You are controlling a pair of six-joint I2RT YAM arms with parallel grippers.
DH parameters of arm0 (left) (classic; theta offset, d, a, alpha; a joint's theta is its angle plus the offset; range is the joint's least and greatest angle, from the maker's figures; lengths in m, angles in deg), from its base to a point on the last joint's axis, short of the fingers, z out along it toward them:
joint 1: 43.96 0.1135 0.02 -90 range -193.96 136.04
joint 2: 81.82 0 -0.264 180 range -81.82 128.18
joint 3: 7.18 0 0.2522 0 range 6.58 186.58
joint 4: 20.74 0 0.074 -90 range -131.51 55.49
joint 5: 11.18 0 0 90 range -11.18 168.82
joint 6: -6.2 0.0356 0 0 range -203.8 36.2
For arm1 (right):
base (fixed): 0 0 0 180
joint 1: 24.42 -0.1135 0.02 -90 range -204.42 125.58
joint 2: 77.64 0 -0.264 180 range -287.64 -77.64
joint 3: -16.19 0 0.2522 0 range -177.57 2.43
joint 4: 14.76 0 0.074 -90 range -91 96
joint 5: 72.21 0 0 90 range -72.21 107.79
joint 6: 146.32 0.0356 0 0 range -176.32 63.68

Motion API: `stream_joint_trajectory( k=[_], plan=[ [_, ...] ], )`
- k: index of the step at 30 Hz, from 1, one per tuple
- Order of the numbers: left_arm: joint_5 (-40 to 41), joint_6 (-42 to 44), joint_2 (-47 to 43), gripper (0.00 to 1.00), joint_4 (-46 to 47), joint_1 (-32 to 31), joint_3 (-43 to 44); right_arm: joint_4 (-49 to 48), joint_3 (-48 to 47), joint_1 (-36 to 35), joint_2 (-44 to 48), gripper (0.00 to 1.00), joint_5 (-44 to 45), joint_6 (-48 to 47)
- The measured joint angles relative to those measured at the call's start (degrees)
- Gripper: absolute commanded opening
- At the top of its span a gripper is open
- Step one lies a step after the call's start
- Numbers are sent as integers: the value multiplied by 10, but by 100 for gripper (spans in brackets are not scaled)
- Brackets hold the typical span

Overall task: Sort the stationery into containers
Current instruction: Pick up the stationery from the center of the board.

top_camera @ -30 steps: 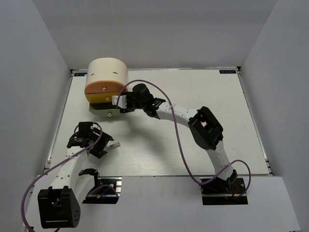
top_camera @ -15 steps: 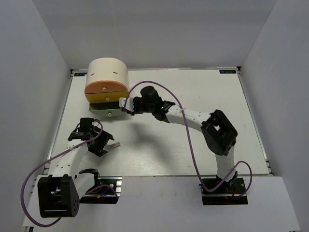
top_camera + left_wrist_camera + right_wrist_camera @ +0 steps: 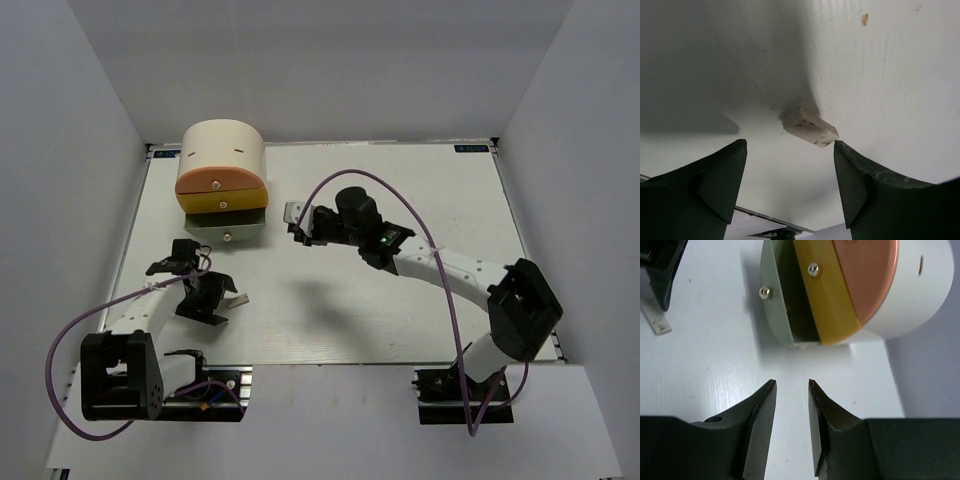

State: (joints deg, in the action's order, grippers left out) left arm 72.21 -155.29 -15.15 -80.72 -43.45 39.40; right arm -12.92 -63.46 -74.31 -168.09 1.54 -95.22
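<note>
The left gripper (image 3: 789, 145) hangs wide open over a tan block (image 3: 810, 126). The right gripper (image 3: 791, 383), jaws slightly parted and empty, faces the cream drum (image 3: 925, 295).

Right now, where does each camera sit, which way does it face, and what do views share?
Top external: above and behind the robot, looking down on table, left arm, right arm, drum.
Left wrist: looks down past the open left gripper at a tan block.
Right wrist: looks past the right gripper at the drum.
Shared: top and right wrist both show the drum.
</note>
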Motion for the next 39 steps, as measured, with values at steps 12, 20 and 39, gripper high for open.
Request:
stream_joint_trajectory(
  k=[12,20,39],
  plan=[
    [17,-116,84,66,5,-20,18,20,117,28,122,40,9,24],
    [-1,-139,141,32,-2,-46,51,27,132,47,155,40,12,25],
    [99,-145,3,3,92,-55,124,34,174,79,176,40,11,26]
  ],
)
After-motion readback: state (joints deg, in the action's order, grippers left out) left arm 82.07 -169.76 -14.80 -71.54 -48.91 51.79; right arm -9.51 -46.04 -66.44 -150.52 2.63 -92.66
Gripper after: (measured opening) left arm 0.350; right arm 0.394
